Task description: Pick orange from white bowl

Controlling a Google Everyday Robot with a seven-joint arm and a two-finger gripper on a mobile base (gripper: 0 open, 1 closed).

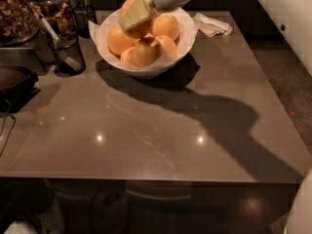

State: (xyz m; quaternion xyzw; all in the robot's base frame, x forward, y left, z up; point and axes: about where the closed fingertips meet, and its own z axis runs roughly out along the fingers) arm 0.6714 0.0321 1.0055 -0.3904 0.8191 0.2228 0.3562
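Note:
The white bowl (pixel 146 68), lined with crinkled white paper, stands at the back of the grey table and holds several oranges. My gripper (pixel 134 14) reaches in from the top right, over the bowl's back left. Its pale front finger pad (pixel 131 16) lies flat against the orange (pixel 140 31), which sits on top of the pile. The other finger is hidden behind the fruit. The gripper looks closed on this orange, which is still within the bowl's rim. Other oranges (pixel 165 26) and a duller round fruit (pixel 146 52) lie around it.
A dark mesh cup (pixel 68 52) with a spoon stands left of the bowl. A tray of nuts (pixel 17 13) and jars are at the back left, a dark object (pixel 14 84) at the left edge. A crumpled napkin (pixel 212 26) lies right of the bowl.

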